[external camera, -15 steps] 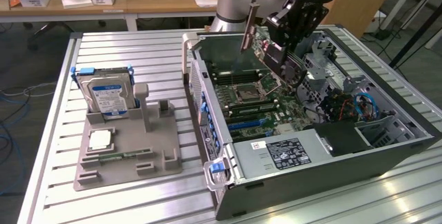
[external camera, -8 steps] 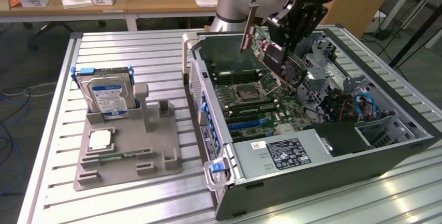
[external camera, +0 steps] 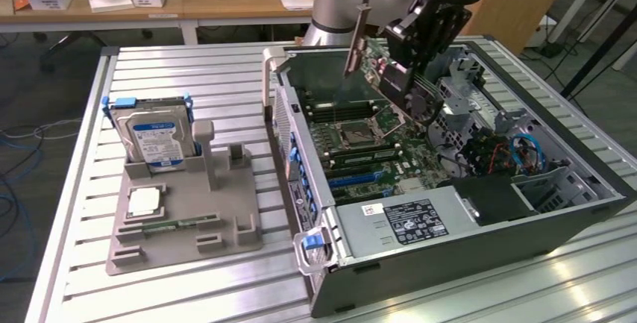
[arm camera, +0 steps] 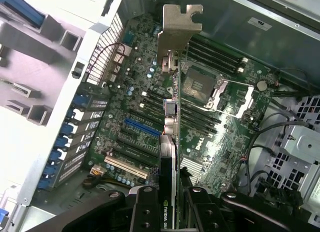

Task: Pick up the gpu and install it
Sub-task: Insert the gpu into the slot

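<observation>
The gpu (external camera: 390, 77) hangs tilted in the air above the open computer case (external camera: 557, 226), over the motherboard (external camera: 383, 151). It is a thin dark card with a silvery metal bracket (external camera: 353, 47) at the end toward the case's back wall. My gripper (external camera: 410, 43) is shut on the card's upper edge. In the wrist view the gpu (arm camera: 175, 137) appears edge-on, with its bracket (arm camera: 177, 27) far from my gripper (arm camera: 172, 214). The black fingers (arm camera: 145, 212) press on both faces of the card. A blue expansion slot (arm camera: 142, 127) lies on the motherboard beside the card, apart from it.
A silver hard drive (external camera: 154, 133) with a blue-white label stands in a grey fixture (external camera: 184, 237) at the exterior view's left. A narrow green memory stick (external camera: 179, 224) lies in that fixture. In the case are the processor socket (external camera: 356, 135), a power supply (external camera: 408, 222) and drive cages (external camera: 468, 77).
</observation>
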Robot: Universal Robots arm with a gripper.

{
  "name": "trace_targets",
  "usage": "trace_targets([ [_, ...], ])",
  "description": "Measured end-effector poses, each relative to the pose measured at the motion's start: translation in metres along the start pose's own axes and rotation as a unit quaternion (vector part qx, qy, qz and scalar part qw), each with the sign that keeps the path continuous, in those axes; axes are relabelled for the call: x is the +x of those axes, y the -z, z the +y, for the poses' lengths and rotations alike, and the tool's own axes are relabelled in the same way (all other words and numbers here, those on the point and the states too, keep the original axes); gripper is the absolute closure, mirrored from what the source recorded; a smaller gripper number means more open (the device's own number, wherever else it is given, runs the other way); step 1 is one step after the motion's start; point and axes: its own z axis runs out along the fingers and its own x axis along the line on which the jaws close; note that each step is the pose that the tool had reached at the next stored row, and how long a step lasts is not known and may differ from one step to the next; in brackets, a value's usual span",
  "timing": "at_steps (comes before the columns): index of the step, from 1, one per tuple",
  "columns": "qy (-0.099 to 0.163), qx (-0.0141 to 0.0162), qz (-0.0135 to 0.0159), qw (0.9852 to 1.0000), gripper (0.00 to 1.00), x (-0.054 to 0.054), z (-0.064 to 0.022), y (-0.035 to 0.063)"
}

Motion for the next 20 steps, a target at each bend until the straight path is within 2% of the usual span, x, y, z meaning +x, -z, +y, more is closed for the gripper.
trace_targets([
  [11,0.027,0.0000,0.0011,0.9996,0.74,0.0000,0.0000,0.0000],
  [20,0.054,-0.0001,0.0021,0.9986,0.74,0.0000,0.0000,0.0000],
])
